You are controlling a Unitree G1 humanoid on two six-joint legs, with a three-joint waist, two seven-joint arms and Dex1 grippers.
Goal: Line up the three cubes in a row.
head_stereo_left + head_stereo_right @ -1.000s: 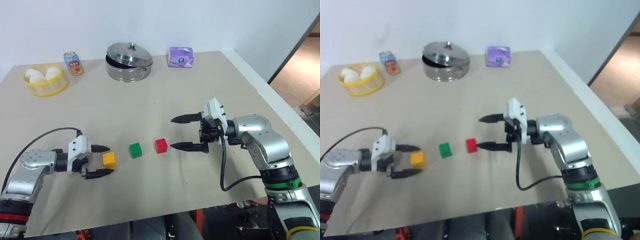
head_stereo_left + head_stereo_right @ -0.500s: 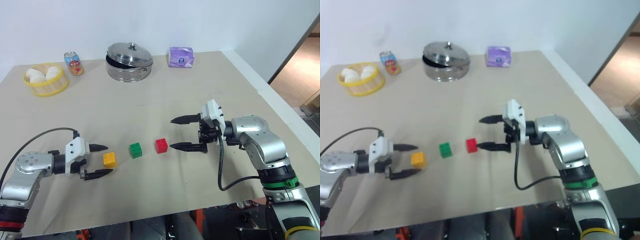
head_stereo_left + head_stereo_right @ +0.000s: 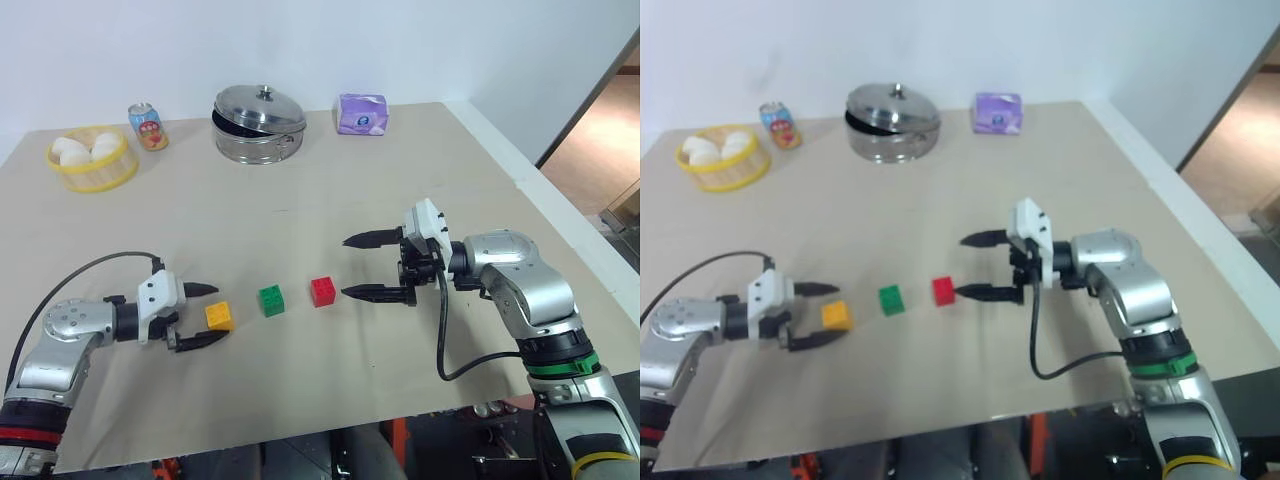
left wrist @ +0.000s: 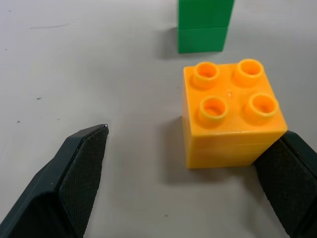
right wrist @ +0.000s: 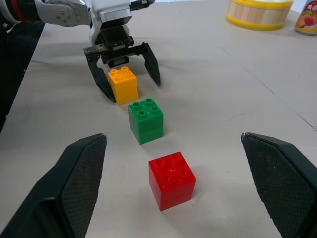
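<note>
**Three cubes lying in a near row on the bench, both grippers open**

Three studded cubes resting on the beige bench [image 3: 330, 200], well apart from one another: yellow cube [image 3: 219, 317] nearest the robot's left, green cube [image 3: 271, 300] in the middle, red cube [image 3: 323, 291] toward the right. Running in a slightly slanted line, each one a little farther from the robot than the last.

Left gripper [image 3: 208, 313] lying low over the bench, fingers spread wide and straddling the yellow cube; in the left wrist view one finger pad [image 4: 290, 173] sitting just beside or touching a lower corner of the cube, the other finger [image 4: 81, 168] standing well clear on the far side. Not gripping the cube. Cube sitting flat, studs up.

Right gripper [image 3: 362, 266] hovering just to the right of the red cube, pointing toward the robot's left, fingers spread fully apart and holding nothing; lower fingertip [image 3: 352, 292] near the red cube but apart from it.

Standing along the far edge of the bench: yellow basket [image 3: 92, 172] holding white round items, small printed can [image 3: 146, 126], lidded steel pot [image 3: 258, 124], purple packet [image 3: 361, 113].
</note>
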